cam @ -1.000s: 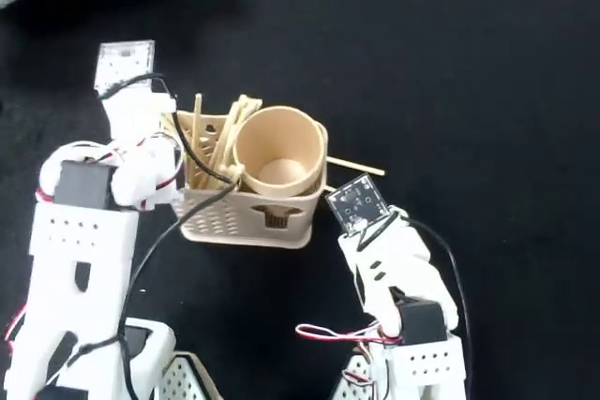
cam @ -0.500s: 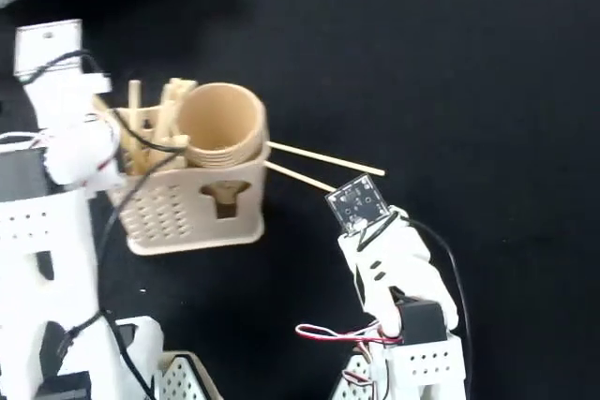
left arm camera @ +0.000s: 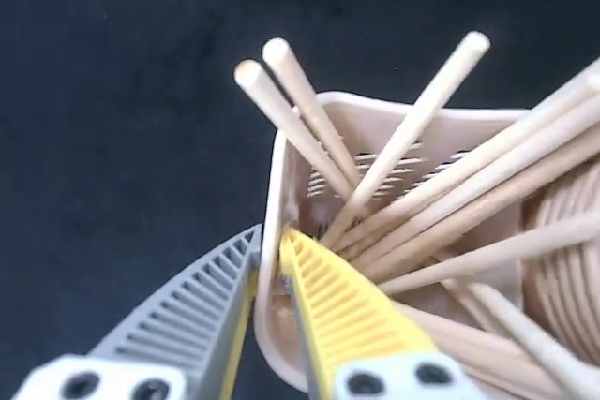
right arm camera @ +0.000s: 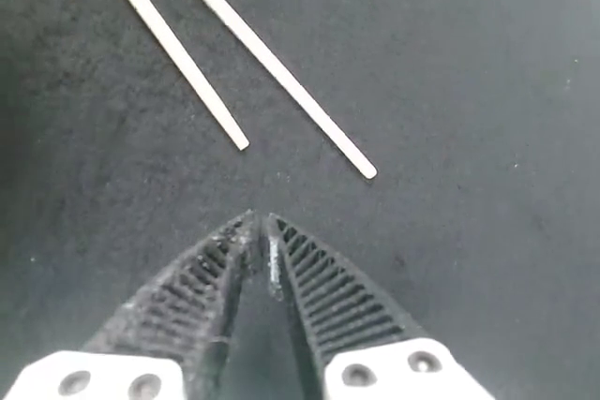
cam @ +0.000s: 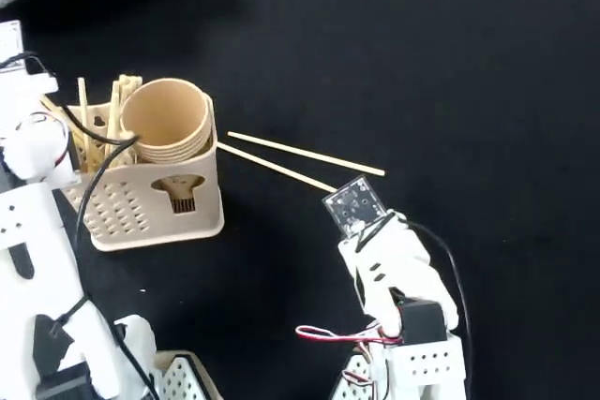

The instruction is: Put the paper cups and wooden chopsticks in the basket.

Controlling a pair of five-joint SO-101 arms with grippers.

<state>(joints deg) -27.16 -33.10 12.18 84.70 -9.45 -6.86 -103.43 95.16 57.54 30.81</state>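
A beige slotted basket [cam: 150,208] stands at the table's left, holding a stack of paper cups [cam: 167,117] and several wooden chopsticks [cam: 94,119]. My left gripper [left arm camera: 272,243] is shut on the basket's rim [left arm camera: 274,175], grey finger outside the wall and yellow finger inside, beside the chopsticks [left arm camera: 412,138]. Two loose chopsticks [cam: 305,155] lie on the black cloth right of the basket. My right gripper [right arm camera: 259,224] is shut and empty, just short of the near ends of those two chopsticks [right arm camera: 281,72].
The table is covered in black cloth [cam: 469,91], with open room to the right and at the back. The right arm [cam: 394,269] stands at the front centre, the left arm [cam: 33,194] along the left edge.
The left arm has dragged the basket to the left, off the two chopsticks now lying bare on the cloth. The right arm has not moved.
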